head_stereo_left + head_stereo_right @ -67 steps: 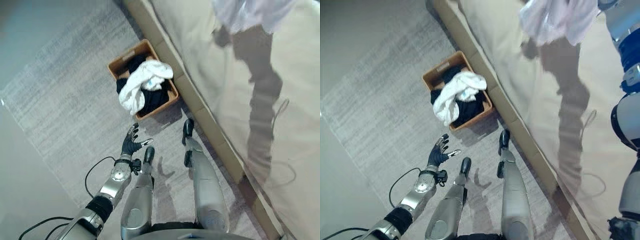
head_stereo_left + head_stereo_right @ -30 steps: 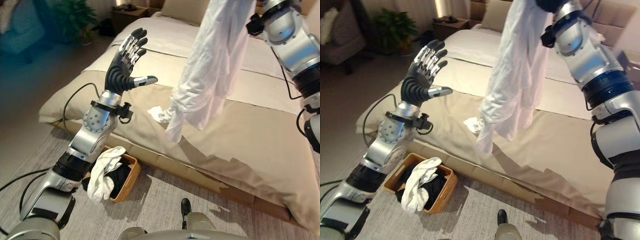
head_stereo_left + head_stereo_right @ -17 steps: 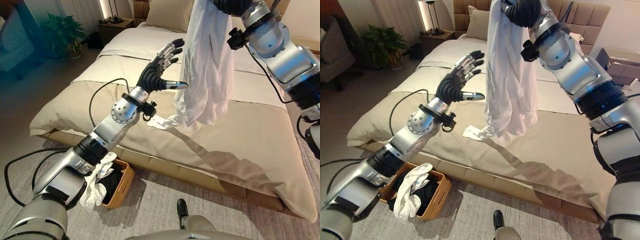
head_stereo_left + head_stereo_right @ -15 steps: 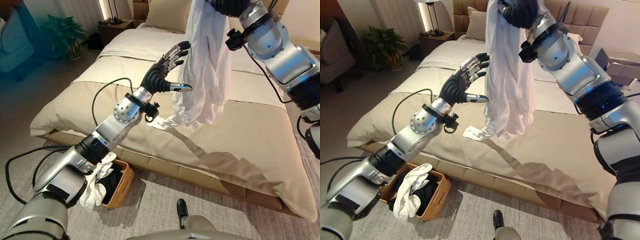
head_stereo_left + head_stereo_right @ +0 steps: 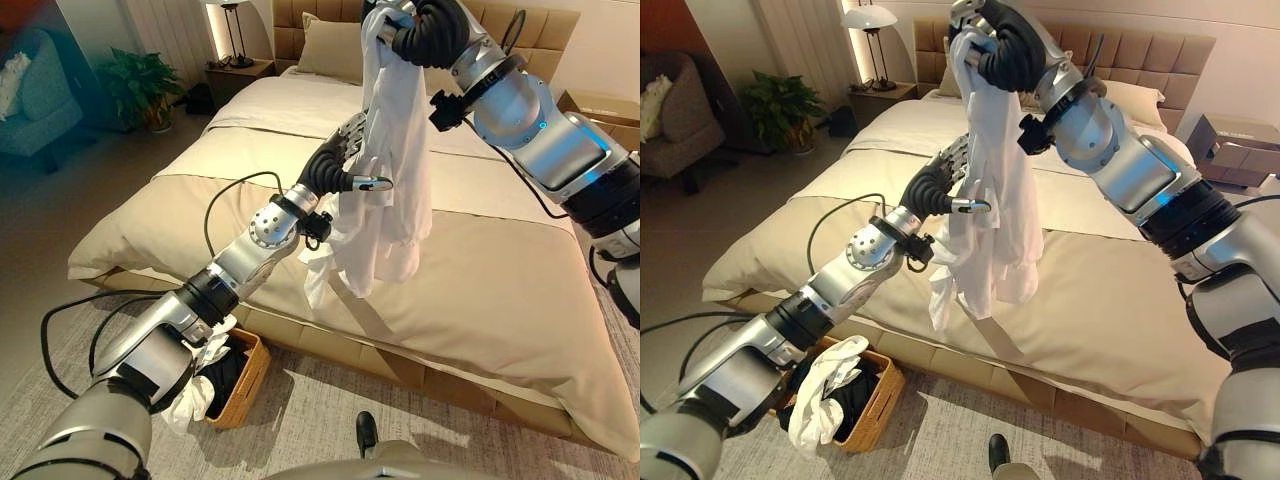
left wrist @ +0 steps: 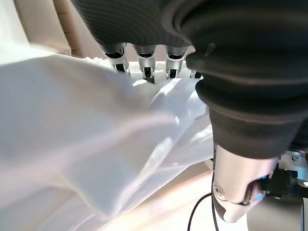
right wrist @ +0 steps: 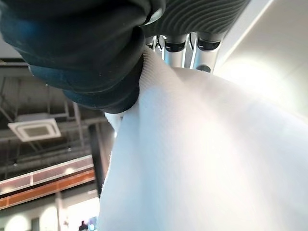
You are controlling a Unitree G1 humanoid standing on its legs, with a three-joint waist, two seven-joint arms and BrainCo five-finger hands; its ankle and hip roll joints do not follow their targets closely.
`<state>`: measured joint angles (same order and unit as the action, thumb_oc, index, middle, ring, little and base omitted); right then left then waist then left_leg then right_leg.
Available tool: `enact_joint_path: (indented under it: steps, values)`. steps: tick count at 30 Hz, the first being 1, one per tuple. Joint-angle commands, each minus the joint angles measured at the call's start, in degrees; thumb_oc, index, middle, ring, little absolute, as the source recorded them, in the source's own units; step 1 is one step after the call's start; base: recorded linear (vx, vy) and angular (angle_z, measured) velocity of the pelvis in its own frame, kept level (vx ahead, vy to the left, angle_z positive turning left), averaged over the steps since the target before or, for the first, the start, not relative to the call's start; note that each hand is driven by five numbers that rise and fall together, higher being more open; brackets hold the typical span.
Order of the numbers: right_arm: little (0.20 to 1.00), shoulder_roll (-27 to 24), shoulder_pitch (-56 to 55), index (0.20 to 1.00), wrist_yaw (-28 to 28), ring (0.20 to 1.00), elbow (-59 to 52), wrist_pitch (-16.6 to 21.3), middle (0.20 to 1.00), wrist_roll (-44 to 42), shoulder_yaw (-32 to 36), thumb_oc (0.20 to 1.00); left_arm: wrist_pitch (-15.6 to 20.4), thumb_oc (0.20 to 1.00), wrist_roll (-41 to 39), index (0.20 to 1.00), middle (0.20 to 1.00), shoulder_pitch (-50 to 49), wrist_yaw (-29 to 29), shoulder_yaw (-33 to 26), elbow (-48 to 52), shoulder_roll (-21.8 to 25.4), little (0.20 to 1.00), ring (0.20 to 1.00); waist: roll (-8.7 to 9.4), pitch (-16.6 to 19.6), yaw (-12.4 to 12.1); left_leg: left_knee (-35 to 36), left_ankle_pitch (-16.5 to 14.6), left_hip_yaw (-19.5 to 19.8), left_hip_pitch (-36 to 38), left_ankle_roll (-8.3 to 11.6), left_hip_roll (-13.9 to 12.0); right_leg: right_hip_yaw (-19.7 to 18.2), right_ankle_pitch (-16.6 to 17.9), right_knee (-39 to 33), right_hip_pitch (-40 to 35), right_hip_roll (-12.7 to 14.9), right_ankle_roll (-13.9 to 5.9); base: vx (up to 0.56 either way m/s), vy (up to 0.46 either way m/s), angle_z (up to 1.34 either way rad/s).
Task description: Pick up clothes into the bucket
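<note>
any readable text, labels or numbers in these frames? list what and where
None readable. No print shows on the white shirt held up by the right hand, on the wicker basket with its clothes, or on the bed. The box on the nightstand is too small to tell.

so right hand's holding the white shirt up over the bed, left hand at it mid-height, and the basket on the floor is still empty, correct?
Not quite: the basket isn't empty. The right eye view shows a white garment draped over its rim and dark clothes inside. The rest holds: the right hand holds the white shirt up over the bed, and the left hand is at it mid-height.
</note>
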<state>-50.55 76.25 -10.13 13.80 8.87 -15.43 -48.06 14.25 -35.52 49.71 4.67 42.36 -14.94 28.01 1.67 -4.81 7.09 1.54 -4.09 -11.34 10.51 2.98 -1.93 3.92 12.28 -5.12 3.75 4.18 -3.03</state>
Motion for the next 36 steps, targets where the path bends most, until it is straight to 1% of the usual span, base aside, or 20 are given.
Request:
enact_joint_path:
  steps: [1,2,3,4,7,10,15,17,18,21,22,30,31,32,33,36]
  values:
    - [0.2,-0.9,3.04,0.2,-0.83,0.2,-4.88,4.64,0.2,-4.15,4.71,0.2,0.0,1.0,1.79,1.0,1.0,7.75,1.53,2.53,-4.95,-1.22,1.0,1.0,0.82,0.76,-0.47,-0.41,2.74,2.2,-4.15,1.12,0.22,3.69,-9.03,0.76,-9.2,2.02,-5.62,0.0,0.01,0.1]
    - [0.2,-0.95,2.91,0.2,-0.83,0.2,-4.98,4.59,0.2,-4.12,4.8,0.2,0.01,1.0,1.84,1.0,1.0,7.75,1.57,2.58,-4.98,-1.28,1.0,1.0,0.84,0.77,-0.49,-0.4,2.74,2.23,-4.14,1.12,0.23,3.71,-9.04,0.76,-9.23,2.02,-5.62,0.0,0.021,0.1]
    - [0.2,-0.91,1.63,0.2,-0.64,0.2,-7.32,4.81,0.2,-4.39,6.29,0.2,-0.6,1.0,5.53,1.0,1.0,7.74,3.01,1.56,-7.47,-3.01,1.0,1.0,0.76,0.73,-0.51,-0.3,2.73,2.45,-4.03,1.02,0.34,3.9,-9.12,0.78,-9.44,2.12,-5.61,0.0,0.017,0.12]
    - [0.2,-0.92,0.81,0.2,-0.64,0.2,-8.45,4.79,0.2,-4.26,7.06,0.2,-0.79,1.0,6.98,1.0,1.0,7.61,3.81,1.05,-9.0,-4.07,1.0,1.0,0.75,0.66,-0.55,-0.24,2.7,2.57,-3.94,0.98,0.44,4.01,-9.12,0.75,-9.57,2.2,-5.63,0.0,0.021,0.14]
    - [0.2,-0.09,-1.25,0.2,-0.28,0.2,-11.82,5.13,0.2,-5.27,9.5,0.2,-1.7,1.0,8.91,1.0,1.0,7.07,5.0,-0.1,-13.72,-8.17,1.0,1.0,0.61,0.48,-0.43,-0.28,2.51,2.68,-3.85,0.8,0.67,4.21,-9.15,0.77,-9.73,2.46,-5.71,-0.01,0.018,0.09]
    - [0.2,-0.06,-1.51,0.2,-0.24,0.2,-12.31,5.09,0.2,-5.26,9.78,0.2,-1.75,1.0,8.41,1.0,1.0,6.99,4.58,0.05,-13.99,-8.71,1.0,1.0,0.56,0.44,-0.41,-0.35,2.42,2.73,-3.81,0.74,0.76,4.19,-9.14,0.79,-9.74,2.53,-5.75,0.0,0.0,0.0]
    - [0.2,0.61,-2.29,0.2,-0.61,0.2,-13.19,4.73,0.2,-5.21,10.79,0.2,-2.56,1.0,7.31,1.0,1.0,7.28,2.72,2.09,-13.49,-9.71,1.0,1.0,0.14,0.41,-0.08,-0.39,2.19,2.81,-3.66,0.53,1.03,3.96,-8.95,0.82,-9.74,2.81,-5.82,0.0,0.007,0.0]
    - [0.2,1.61,-2.23,0.2,-1.09,0.2,-13.16,4.64,0.2,-4.95,11.32,0.2,-3.14,1.0,8.74,1.0,1.0,7.6,2.71,2.64,-14.75,-10.86,1.0,1.0,0.05,0.44,0.06,-0.35,2.17,2.86,-3.62,0.44,1.08,3.84,-8.95,0.89,-9.69,2.91,-5.86,0.0,0.0,0.0]
    - [0.2,2.71,-1.93,0.2,-1.51,0.2,-13.08,4.72,0.2,-4.79,11.76,0.2,-3.63,1.0,10.48,1.0,1.0,7.62,2.99,2.94,-16.77,-12.23,1.0,1.0,-0.02,0.48,0.21,-0.29,2.13,2.89,-3.56,0.34,1.16,3.68,-8.93,0.91,-9.65,2.99,-5.87,0.0,0.0,0.0]
    - [0.2,3.84,-1.4,0.2,-2.07,0.2,-12.86,4.73,0.2,-4.5,12.25,0.2,-3.8,1.0,11.21,1.0,1.0,7.48,3.25,2.8,-18.51,-13.72,1.0,1.0,-0.09,0.51,0.34,-0.24,2.08,2.84,-3.48,0.23,1.24,3.6,-8.88,0.93,-9.58,3.01,-5.88,0.0,0.0,0.0]
    - [0.2,5.14,-0.68,0.2,-2.77,0.2,-12.45,4.67,0.2,-4.22,12.65,0.2,-4.18,1.0,11.99,1.0,1.0,7.37,3.19,3.15,-20.17,-15.0,1.0,1.0,-0.2,0.45,0.47,-0.2,2.03,2.84,-3.39,0.12,1.33,3.34,-8.84,1.01,-9.41,3.02,-5.87,0.0,0.0,0.0]
    - [0.2,8.55,1.04,0.2,-4.22,0.2,-10.78,4.62,0.2,-4.28,13.37,0.2,-4.78,1.0,12.74,1.0,1.0,7.21,2.38,3.77,-22.47,-17.81,1.0,1.0,-0.46,0.51,0.91,0.07,2.0,2.58,-3.2,-0.02,1.57,2.7,-8.69,0.98,-9.13,3.02,-5.86,0.0,0.0,0.0]
    - [0.2,9.03,0.98,0.2,-4.34,0.2,-10.42,4.55,0.2,-4.28,13.55,0.2,-4.71,0.74,12.81,0.74,0.74,7.25,2.52,3.69,-22.94,-18.08,0.74,0.74,-0.46,0.55,0.95,0.13,2.01,2.58,-3.18,-0.05,1.57,2.73,-8.71,0.94,-9.14,3.03,-5.85,0.0,0.0,0.0]
    - [0.2,9.44,1.17,0.2,-4.37,0.2,-10.27,4.59,0.2,-4.33,13.66,0.2,-4.61,0.438,12.68,0.438,0.438,7.27,2.7,3.57,-23.09,-18.33,0.438,0.438,-0.46,0.52,0.96,0.11,2.03,2.61,-3.2,-0.06,1.57,2.76,-8.7,0.93,-9.19,3.05,-5.83,0.0,0.0,0.0]
    - [0.2,9.75,1.16,0.2,-4.5,0.2,-10.1,4.66,0.2,-4.45,13.85,0.2,-4.52,0.2,12.42,0.2,0.2,7.23,2.79,3.31,-23.32,-18.65,0.2,0.2,-0.44,0.51,0.98,0.09,2.03,2.67,-3.21,-0.07,1.56,2.75,-8.71,0.94,-9.22,3.11,-5.8,0.0,0.0,0.0]
    - [0.2,10.32,0.62,0.2,-4.74,0.2,-9.56,4.77,0.2,-4.56,14.34,0.2,-4.11,0.2,11.45,0.2,0.2,6.86,3.13,2.52,-23.24,-18.98,0.2,0.2,-0.47,0.6,1.03,0.11,2.05,2.76,-3.17,-0.07,1.64,2.9,-8.75,1.04,-9.25,3.17,-5.77,0.0,0.0,0.0]
